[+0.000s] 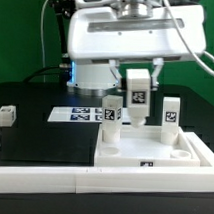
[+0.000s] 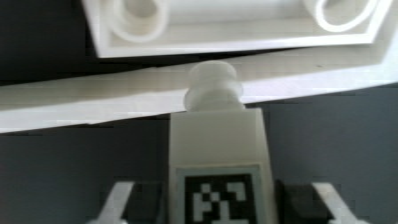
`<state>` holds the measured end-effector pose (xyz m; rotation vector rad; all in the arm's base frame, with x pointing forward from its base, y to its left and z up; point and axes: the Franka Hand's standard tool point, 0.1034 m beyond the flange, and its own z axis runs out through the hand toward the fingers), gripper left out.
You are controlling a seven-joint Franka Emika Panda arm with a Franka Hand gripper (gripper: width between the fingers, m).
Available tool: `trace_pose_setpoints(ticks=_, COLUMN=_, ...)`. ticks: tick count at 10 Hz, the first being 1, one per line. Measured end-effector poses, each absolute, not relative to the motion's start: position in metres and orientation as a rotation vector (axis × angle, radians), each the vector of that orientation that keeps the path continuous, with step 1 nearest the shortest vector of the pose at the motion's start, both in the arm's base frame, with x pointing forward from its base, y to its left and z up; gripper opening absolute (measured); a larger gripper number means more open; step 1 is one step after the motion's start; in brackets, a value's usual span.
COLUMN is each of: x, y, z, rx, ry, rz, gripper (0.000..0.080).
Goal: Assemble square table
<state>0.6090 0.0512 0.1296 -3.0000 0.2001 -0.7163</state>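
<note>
- Black worktop [image 1: 34,142] filling the scene, w/ white robot base [image 1: 122,41] rising at the back.
- Square table slab [image 1: 144,146] lying flat at front, toward ext. view's right, edge tag facing the cam; long white bar [image 1: 42,178] running just beside it along the front.
- Marker board [image 1: 80,114] lying flat behind the slab, toward ext. view's left; bare worktop opening up on that side, w/ only a small white block [image 1: 7,116] sitting near the edge.
- One leg post [image 1: 112,117] standing upright at the slab's far edge, another leg post [image 1: 172,113] standing toward ext. view's right, a gap showing btwn them.
- Gripper [image 1: 139,84] hanging over that gap, jaws clamping a third leg post [image 1: 138,104] upright, tag facing out; fingers [image 2: 121,200] pressing both flanks in wrist view. Cannot tell if its lower end is touching anything.
</note>
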Motion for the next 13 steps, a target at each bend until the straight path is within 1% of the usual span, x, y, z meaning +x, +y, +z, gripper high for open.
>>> trace_pose_setpoints(ticks=2, x=0.614, y=0.066, z=0.125, rx=-2.979, ry=0.218, rz=-0.735, gripper=0.0288)
trace_pose_setpoints(ticks=7, x=0.614, y=0.063, z=0.124, rx=-2.983, ry=0.219, rz=-0.733, gripper=0.0288)
trace_pose_setpoints(ticks=8, x=0.613, y=0.068, z=0.122, rx=-2.974, ry=0.238, rz=-0.732, gripper=0.0288)
trace_pose_setpoints(ticks=10, x=0.609, y=0.094, z=0.115, rx=-2.943, ry=0.310, rz=-0.708, gripper=0.0288)
trace_pose_setpoints(ticks=12, x=0.604, y=0.099, z=0.110, rx=-2.946, ry=0.295, rz=-0.720, gripper=0.0288)
trace_pose_setpoints(ticks=13, x=0.606, y=0.099, z=0.112, rx=-2.936, ry=0.293, rz=-0.773, gripper=0.0288)
